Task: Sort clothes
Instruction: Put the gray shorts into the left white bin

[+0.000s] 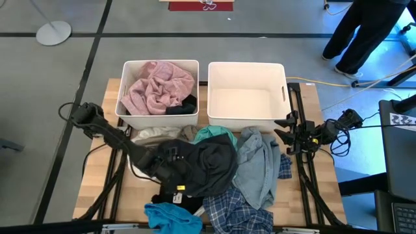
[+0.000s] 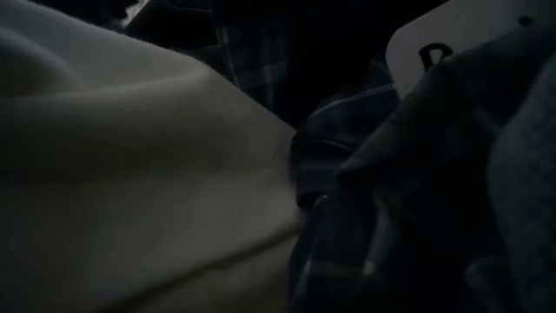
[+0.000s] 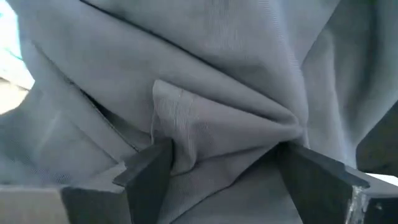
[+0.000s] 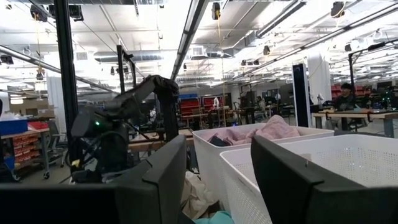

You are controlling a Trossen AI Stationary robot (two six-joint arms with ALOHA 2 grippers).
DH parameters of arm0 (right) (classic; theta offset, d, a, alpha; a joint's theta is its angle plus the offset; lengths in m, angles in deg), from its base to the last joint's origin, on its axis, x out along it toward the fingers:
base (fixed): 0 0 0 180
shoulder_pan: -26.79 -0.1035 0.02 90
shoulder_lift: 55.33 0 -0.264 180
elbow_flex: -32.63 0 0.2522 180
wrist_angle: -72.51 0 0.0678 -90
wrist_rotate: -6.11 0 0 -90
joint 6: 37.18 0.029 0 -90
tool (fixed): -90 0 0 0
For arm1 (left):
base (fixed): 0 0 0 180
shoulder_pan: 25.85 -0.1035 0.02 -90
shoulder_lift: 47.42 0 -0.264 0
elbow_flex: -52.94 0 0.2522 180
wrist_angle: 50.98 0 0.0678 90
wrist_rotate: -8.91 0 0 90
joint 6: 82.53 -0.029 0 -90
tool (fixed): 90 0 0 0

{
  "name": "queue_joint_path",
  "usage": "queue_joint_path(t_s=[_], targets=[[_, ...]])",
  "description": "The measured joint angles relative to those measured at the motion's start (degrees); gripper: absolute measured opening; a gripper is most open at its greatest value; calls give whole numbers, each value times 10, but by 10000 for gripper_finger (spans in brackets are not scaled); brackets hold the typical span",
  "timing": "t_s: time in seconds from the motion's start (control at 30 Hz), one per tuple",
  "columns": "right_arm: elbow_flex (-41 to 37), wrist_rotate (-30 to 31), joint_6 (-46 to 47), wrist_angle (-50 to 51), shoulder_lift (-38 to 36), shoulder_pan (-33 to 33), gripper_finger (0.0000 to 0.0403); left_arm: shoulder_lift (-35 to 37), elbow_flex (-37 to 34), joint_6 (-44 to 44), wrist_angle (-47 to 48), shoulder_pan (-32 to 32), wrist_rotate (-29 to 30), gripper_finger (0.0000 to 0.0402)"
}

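A pile of clothes lies on the wooden table [image 1: 97, 188] in front of two white bins: a black garment [image 1: 211, 166] in the middle, teal [image 1: 214, 135], light blue denim [image 1: 257, 166], blue plaid [image 1: 237, 211], bright blue [image 1: 170, 218] and beige [image 1: 159, 134]. A pink garment [image 1: 159, 88] and a black piece [image 1: 186, 107] lie in the left bin [image 1: 127, 97]. My left gripper [image 1: 192, 170] is down in the pile, part open around the black garment [image 3: 224, 93]. My right gripper [image 1: 286, 132] is open and empty at the table's right edge, beside the right bin [image 1: 247, 71]. My left gripper has a bunched fold of the black garment [image 3: 186, 130] between its two fingers [image 3: 149, 171]. The cloth gathers in creases toward both fingertips; several layers lie in the gap. The garment rests on the pile and covers the fingers in the high view.
The right bin holds nothing. In the low view, beige cloth [image 2: 130, 174] and plaid cloth [image 2: 347, 165] lie right against the camera and block it. A person [image 1: 364, 32] stands beyond the table's far right corner.
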Motion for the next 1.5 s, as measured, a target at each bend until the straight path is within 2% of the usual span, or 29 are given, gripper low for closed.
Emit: queue_joint_path(t_s=[0.17,0.3,0.43,0.7,0.77,0.97,1.07,1.5], targets=[[0,0,0,2,0,0,182,0,-39,8,-24,-15,-6,275],[0,0,0,2,0,0,182,1,-66,14,-29,-29,-6,244],[0,2,0,2,0,0,182,-1,-85,13,-31,-43,-6,191],[0,2,-1,2,0,0,182,-12,-90,-23,-49,-57,-5,40],[0,2,-1,2,0,0,182,-11,-85,-29,-51,-57,-5,17],[0,2,-1,2,0,0,182,-11,-39,-46,-57,-57,-6,26],[0,2,-1,2,0,0,182,-6,-11,-76,-60,-57,-4,15],[0,2,-1,2,0,0,182,81,85,-181,-62,-58,95,13]])
